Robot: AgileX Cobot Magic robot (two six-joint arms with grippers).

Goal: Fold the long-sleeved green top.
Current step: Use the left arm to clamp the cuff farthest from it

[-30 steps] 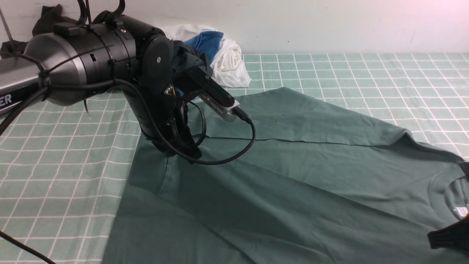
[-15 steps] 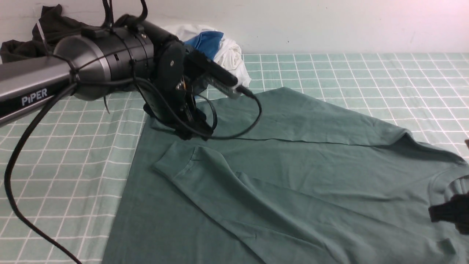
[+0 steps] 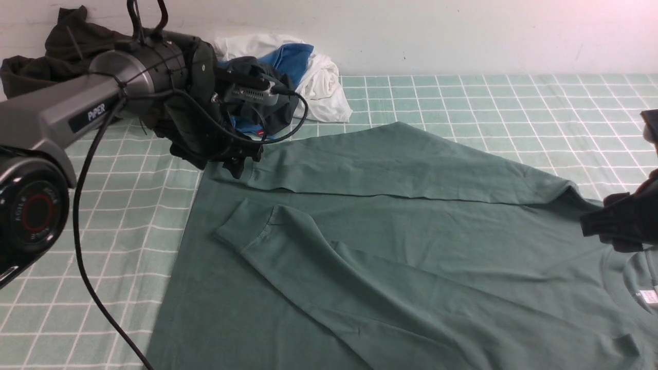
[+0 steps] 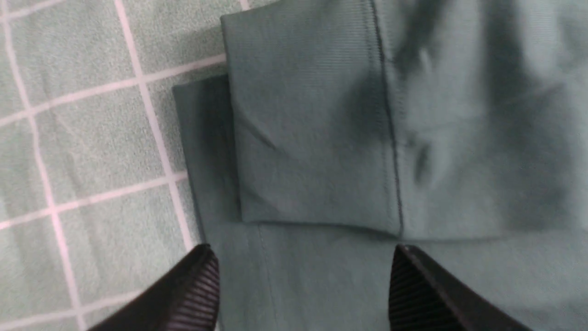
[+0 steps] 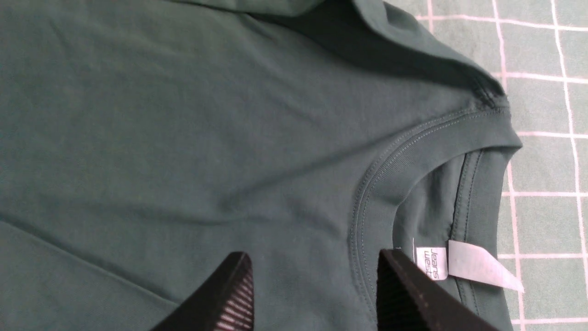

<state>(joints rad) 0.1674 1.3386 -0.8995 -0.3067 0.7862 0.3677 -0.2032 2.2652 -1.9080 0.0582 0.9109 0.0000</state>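
The green long-sleeved top lies flat on the checked cloth, with both sleeves folded across its body. One cuff rests near the left hem; the other cuff lies at the far hem corner. My left gripper hovers open just above that far corner, holding nothing. Over the shoulder beside the ribbed neck and its white label, my right gripper is open and empty, with its jaws apart above the fabric.
A heap of white and blue garments and a very dark garment lie by the back wall, behind the left arm. The green checked tablecloth covers the table around the top.
My left gripper opened, let the sleeve cuff drop onto the body, and drew back to the far hem corner. My right gripper opened and lifted from the neck toward the shoulder.
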